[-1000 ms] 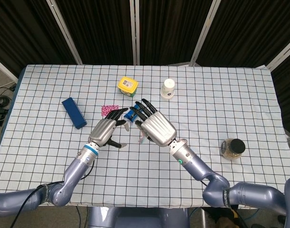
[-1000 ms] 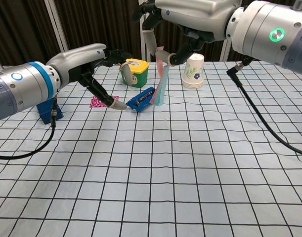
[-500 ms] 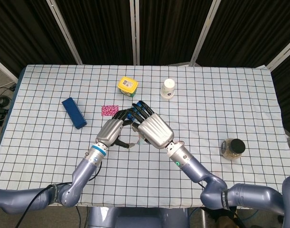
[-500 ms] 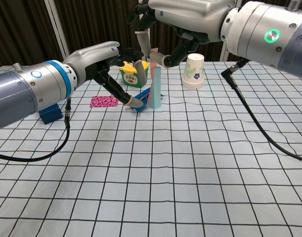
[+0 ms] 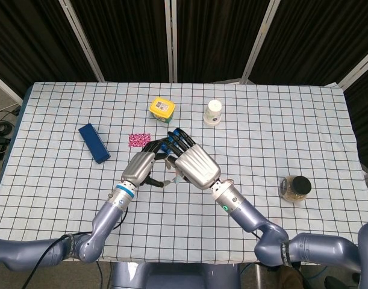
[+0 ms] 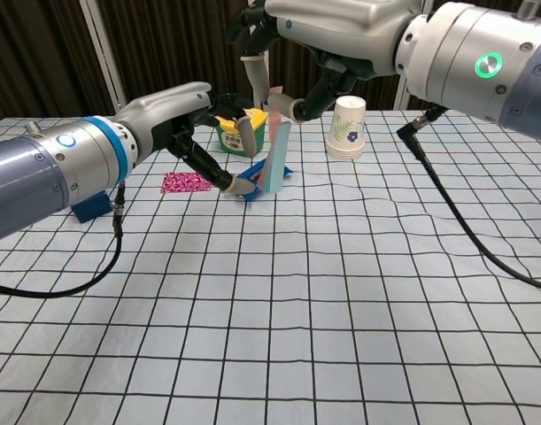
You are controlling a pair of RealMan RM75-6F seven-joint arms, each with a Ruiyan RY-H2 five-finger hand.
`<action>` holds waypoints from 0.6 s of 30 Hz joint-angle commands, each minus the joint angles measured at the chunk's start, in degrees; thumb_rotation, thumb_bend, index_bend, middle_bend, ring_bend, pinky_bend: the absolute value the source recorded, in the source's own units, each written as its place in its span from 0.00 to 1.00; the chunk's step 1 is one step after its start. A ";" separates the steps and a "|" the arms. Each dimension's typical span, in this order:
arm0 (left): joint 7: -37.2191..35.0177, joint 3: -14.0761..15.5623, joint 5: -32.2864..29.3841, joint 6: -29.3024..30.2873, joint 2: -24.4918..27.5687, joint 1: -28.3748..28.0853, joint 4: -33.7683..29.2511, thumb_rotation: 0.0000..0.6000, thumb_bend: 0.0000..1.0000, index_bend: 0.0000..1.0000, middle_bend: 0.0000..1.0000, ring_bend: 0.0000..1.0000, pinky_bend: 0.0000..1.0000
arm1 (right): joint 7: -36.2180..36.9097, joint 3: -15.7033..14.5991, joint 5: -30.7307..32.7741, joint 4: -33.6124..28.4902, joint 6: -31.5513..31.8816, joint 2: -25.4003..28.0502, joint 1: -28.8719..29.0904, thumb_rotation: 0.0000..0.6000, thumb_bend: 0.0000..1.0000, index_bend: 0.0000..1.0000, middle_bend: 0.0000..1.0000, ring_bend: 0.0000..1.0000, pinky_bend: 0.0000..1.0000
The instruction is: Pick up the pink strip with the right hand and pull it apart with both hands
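Both hands are meeting above the table: the right hand (image 6: 292,53) is pinching the pink strip's (image 6: 275,150) top end, lifted and hanging upright, while the left hand (image 6: 195,124) is reaching its fingers toward the lower end. Pickup looks done; the pulling apart is remaining.

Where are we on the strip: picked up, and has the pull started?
Pickup looks done: the right hand holds the pink strip by its top, hanging above the table. In hand: the left hand has its fingers at the strip's lower end; whether they grip is unclear. Left: pulling it apart.
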 commanded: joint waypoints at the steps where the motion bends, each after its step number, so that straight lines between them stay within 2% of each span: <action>1: -0.30 -0.08 -0.31 0.00 -0.17 -0.10 -0.21 1.00 0.19 0.53 0.00 0.00 0.00 | 0.04 -0.09 -0.11 -0.02 -0.03 -0.12 0.09 1.00 0.44 0.75 0.13 0.00 0.00; 11: -1.01 -0.14 -1.54 0.12 -0.95 -0.43 -0.98 1.00 0.19 0.53 0.00 0.00 0.00 | -0.10 -0.17 -0.13 -0.14 0.02 -0.36 0.34 1.00 0.45 0.75 0.13 0.00 0.00; 18: -1.95 0.19 -0.61 1.10 -2.97 -0.53 0.08 1.00 0.25 0.57 0.00 0.00 0.00 | -0.48 -0.02 -0.34 -0.79 0.20 0.08 0.48 1.00 0.44 0.75 0.13 0.00 0.00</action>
